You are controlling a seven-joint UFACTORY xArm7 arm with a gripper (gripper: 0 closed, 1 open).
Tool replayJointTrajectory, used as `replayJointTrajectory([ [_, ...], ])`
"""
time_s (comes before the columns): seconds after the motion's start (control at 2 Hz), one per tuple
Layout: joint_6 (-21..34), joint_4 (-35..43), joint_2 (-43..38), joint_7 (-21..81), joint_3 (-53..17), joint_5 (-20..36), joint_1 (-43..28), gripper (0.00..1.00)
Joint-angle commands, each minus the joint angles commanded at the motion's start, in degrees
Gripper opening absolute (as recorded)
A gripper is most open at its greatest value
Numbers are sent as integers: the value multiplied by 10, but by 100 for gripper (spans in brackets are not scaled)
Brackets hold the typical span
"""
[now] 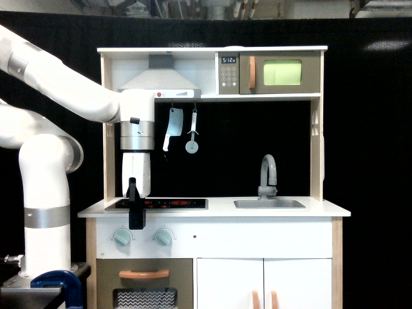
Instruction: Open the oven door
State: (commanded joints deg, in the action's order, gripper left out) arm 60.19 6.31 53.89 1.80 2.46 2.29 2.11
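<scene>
Oven door [280, 73]: shut, upper shelf, orange handle beside keypad [228, 74]. End effector [136, 217]: low at tabletop [335, 208] front edge, well apart; finger state indiscernible.

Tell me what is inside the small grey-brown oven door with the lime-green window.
The small grey-brown oven door is shut, its vertical orange handle beside the keypad. The lime-green window shows only flat colour; whatever sits inside stays hidden.
</scene>
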Motion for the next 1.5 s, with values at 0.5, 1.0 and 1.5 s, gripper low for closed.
replayJointTrajectory([
  [0.5,-3,-1,-1,6,2,-4,-6,100],
  [1.0,-7,17,-3,23,-8,-12,-5,100],
  [1.5,-62,86,-69,148,-51,-24,-53,100],
])
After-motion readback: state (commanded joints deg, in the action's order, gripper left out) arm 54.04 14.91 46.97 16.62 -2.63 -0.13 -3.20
